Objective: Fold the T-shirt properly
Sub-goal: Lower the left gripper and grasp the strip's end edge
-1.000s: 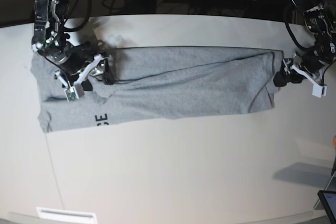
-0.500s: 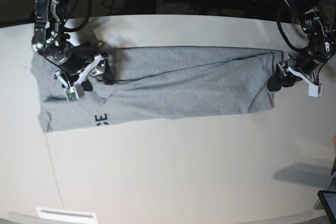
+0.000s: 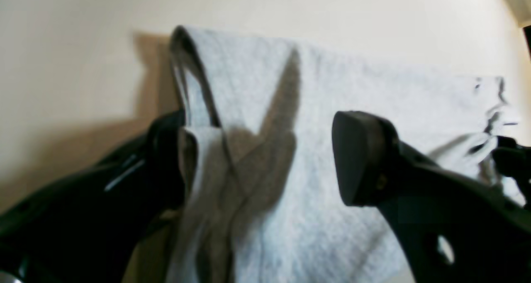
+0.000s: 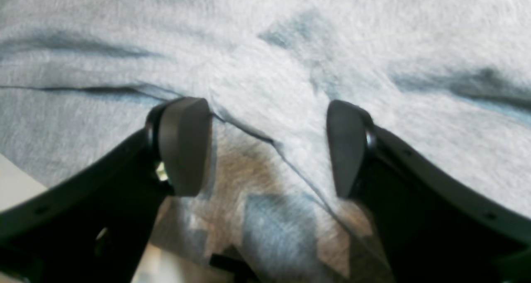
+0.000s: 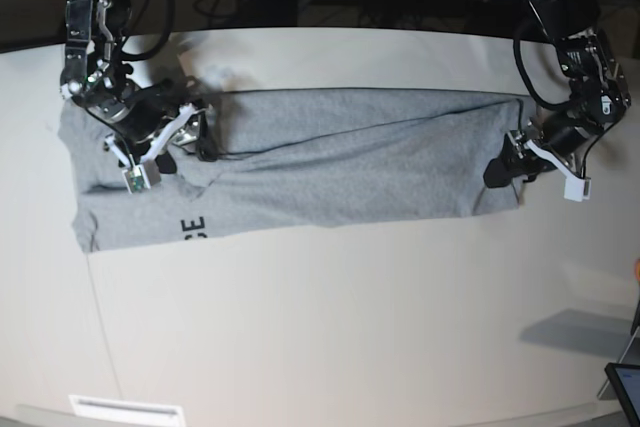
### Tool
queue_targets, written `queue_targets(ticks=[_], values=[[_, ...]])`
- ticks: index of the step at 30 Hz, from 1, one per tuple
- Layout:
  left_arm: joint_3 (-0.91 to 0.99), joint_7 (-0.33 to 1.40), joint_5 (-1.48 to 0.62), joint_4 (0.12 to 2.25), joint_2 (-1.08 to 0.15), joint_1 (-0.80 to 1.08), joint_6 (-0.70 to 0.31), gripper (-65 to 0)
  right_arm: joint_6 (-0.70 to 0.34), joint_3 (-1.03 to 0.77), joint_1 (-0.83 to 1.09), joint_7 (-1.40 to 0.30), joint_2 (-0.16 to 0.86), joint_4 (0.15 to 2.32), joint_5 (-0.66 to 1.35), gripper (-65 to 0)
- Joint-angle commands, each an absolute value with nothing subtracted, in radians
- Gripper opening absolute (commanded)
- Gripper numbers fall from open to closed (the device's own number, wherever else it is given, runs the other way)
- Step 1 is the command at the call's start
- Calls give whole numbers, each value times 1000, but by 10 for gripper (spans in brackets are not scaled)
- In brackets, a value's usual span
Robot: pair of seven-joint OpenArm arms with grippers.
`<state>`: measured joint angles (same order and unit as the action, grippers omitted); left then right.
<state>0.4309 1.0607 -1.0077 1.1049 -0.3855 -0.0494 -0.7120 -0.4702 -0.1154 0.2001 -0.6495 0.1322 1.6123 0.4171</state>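
Your T-shirt (image 5: 340, 162) lies flat on the desk (image 5: 350, 327), heather-grey, folded lengthwise into a long band running across the base view. A diagonal fold edge crosses its middle, with soft wrinkles near the left end. Black block letters peek out at the lower-left corner, and the right end's hem sits slightly rumpled.

- T-shirt (image 5: 340, 162): black lettering (image 5: 193, 228) mostly folded under; only two characters visible.
- Left wrist view: blurred; cloth edge obscures one fingertip (image 3: 166, 158) of the left gripper (image 3: 265, 162).
- Right wrist view: blurred; finger bases cut off by the frame.
- Dark device (image 5: 626, 387): cropped at the corner, unidentifiable.
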Motion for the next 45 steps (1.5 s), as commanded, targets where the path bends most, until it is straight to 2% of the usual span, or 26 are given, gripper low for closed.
queue_targets(ticks=[1, 13, 18, 23, 25, 31, 38, 45], values=[[423, 1127, -951, 1101, -389, -44, -698, -158, -470, -116, 197, -674, 137, 1618, 417, -221], [420, 1133, -951, 1098, -355, -31, -698, -160, -467, -116, 193, -674, 136, 1618, 417, -221], [335, 1127, -951, 1098, -354, -36, -698, -160, -467, -116, 193, -674, 136, 1618, 417, -221], [337, 1125, -951, 1096, -352, -41, -698, -165, -467, -116, 193, -674, 136, 1618, 417, -221], [340, 1125, -951, 1096, -352, -41, -698, -207, -467, -116, 193, -674, 137, 1618, 417, -221], [340, 1125, -951, 1096, -361, -41, -698, -465, -467, -116, 193, -674, 137, 1616, 417, -221], [340, 1125, -951, 1099, -366, -42, -698, -650, -467, -116, 193, -674, 137, 1616, 417, -221], [341, 1130, -951, 1150, -397, -45, -698, -650, -467, -116, 193, -674, 137, 1616, 417, -222]])
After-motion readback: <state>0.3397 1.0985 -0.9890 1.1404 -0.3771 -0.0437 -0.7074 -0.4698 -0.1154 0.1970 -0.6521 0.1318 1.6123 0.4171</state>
